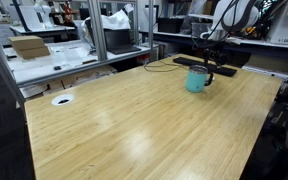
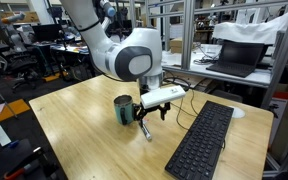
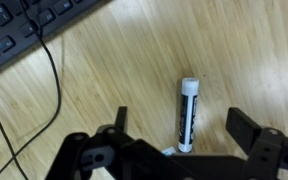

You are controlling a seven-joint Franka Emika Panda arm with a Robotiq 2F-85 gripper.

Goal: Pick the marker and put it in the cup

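Hand (image 3: 178,117) is hovering above the tabletop (image 3: 134,50), jaws spread wide either side of the marker (image 3: 188,115), not touching it. Marker is lying flat on the wood, between the cup (image 2: 124,110) and the keyboard (image 2: 199,140).

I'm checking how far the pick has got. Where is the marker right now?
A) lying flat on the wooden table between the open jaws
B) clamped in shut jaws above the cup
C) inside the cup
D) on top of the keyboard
A: the wrist view shows the marker lying on the table, with the gripper over it, its jaws open on either side and apart from it.
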